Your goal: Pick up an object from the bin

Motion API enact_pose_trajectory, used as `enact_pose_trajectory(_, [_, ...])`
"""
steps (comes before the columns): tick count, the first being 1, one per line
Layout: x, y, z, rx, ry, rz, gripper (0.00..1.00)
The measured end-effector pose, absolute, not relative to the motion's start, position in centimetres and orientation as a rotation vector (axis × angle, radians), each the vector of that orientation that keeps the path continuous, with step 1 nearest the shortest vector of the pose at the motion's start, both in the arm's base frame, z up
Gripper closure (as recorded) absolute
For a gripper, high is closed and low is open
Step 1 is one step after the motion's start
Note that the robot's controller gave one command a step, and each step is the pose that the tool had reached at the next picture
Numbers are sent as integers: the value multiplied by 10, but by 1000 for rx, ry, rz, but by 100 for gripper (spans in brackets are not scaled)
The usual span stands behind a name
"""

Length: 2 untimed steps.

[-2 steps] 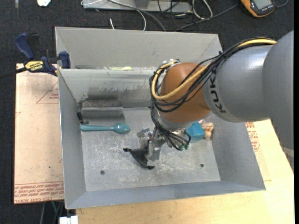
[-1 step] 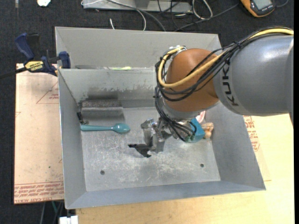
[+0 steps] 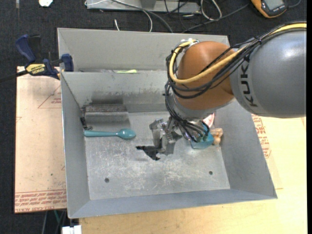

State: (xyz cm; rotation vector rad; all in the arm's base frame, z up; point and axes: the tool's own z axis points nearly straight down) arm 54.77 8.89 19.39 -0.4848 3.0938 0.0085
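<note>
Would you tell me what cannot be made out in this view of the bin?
- Camera view: teal piece and tan piece near the bin's right wall, partly hidden by the arm's cables; kind unclear.
- Camera view: small black thing by the gripper, too small to identify; whether they touch is unclear.

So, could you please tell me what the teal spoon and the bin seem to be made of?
The teal spoon looks like plastic: one even colour, smooth, slightly glossy. The grey bin looks like dull sheet metal: floor scuffed and scratched pale, walls flat and sharply folded.
</note>
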Motion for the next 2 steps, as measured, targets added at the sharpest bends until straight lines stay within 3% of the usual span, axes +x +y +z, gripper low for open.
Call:
enact_pose_trajectory(1, [549,89,225,-483,3091,9,100])
enact_pose_trajectory(2, [549,90,241,-482,3088,10,100])
